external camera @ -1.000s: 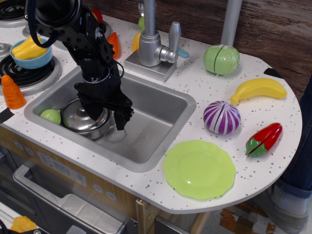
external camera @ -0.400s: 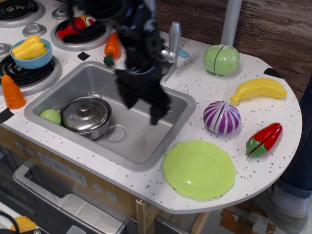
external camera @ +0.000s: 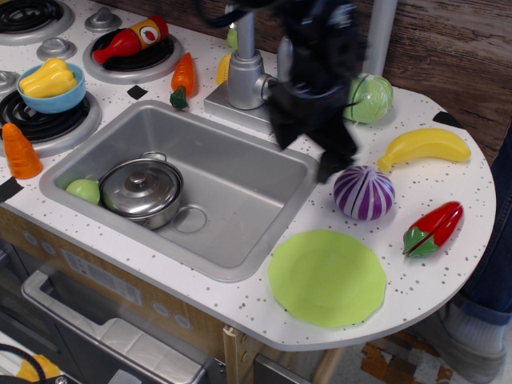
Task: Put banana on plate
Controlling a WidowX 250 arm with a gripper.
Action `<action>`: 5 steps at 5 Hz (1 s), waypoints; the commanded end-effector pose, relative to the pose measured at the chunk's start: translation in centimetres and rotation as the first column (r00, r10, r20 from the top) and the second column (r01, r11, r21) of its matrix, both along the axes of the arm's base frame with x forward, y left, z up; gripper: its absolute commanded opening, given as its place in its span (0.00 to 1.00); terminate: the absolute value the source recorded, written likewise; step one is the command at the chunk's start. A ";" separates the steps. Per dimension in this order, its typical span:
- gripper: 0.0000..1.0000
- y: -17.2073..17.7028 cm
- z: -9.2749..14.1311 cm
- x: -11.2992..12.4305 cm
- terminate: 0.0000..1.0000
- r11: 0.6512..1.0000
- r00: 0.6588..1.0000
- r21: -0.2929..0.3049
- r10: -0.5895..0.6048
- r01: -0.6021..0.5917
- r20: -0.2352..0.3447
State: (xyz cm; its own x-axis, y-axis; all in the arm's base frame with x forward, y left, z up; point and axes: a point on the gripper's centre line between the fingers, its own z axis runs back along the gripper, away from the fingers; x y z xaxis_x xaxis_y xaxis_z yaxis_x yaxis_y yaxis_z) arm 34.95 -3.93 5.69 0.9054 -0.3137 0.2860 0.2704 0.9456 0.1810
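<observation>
The yellow banana (external camera: 425, 146) lies on the white counter at the far right, beyond the purple onion (external camera: 364, 192). The lime-green plate (external camera: 327, 278) lies flat at the counter's front edge, right of the sink, with nothing on it. My black gripper (external camera: 316, 152) is motion-blurred, hovering over the counter between the sink's right rim and the onion, left of the banana and not touching it. It holds nothing that I can see. Its fingers are open.
The sink (external camera: 240, 200) holds a steel pot (external camera: 142, 190) and a green ball (external camera: 83, 190). A faucet (external camera: 246, 72) stands behind it. A green cabbage (external camera: 370, 98) and a red pepper (external camera: 434, 228) flank the banana. A blue bowl with a yellow pepper (external camera: 50, 86) and carrots (external camera: 21, 150) sit on the left.
My gripper has swept up out of the sink beside the pot and rightward across the counter toward the onion and banana. Nothing else has moved.
</observation>
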 end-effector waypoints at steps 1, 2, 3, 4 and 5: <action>1.00 -3.4 2.0 2.0 0.00 1.000 1.000 -0.012 -0.014 0.014 -0.018; 1.00 -5.1 3.2 3.4 0.00 0.998 0.995 -0.001 -0.062 0.062 -0.084; 1.00 -5.2 2.5 4.6 0.00 0.994 0.990 0.001 -0.109 0.109 -0.086; 1.00 -5.4 2.9 5.9 0.00 0.989 0.985 -0.008 -0.145 0.145 -0.091; 1.00 -5.4 2.2 7.1 0.00 0.984 0.980 -0.014 -0.177 0.176 -0.095</action>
